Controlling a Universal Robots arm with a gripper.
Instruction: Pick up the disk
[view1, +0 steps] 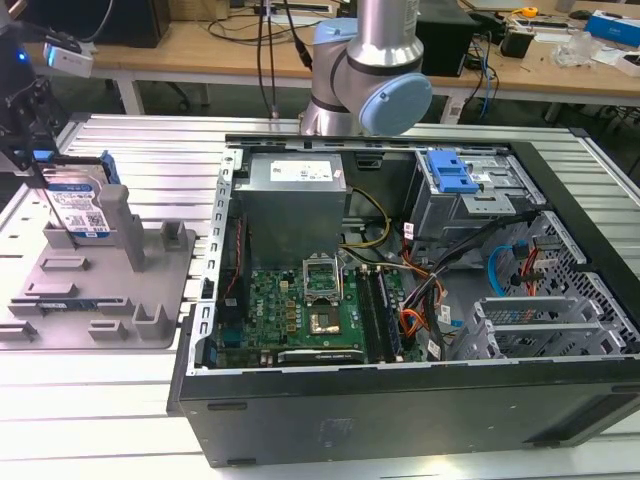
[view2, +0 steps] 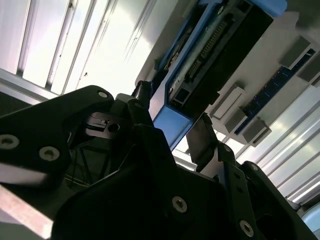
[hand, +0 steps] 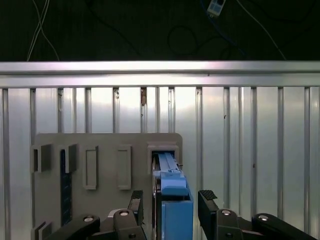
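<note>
On the slatted table (view1: 150, 145), the disk (view1: 80, 212) stands in a fixture (view1: 110, 300)

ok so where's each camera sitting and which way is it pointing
exterior view: off the arm, looking down across the table at the open computer case and grey fixture plate; the arm shows.
first wrist view: on the arm, looking straight down on the plate; the tool straddles the upright disk.
second wrist view: on the arm, looking along the tool at the disk's connector end.
shared: all three show the disk and plate.
</note>
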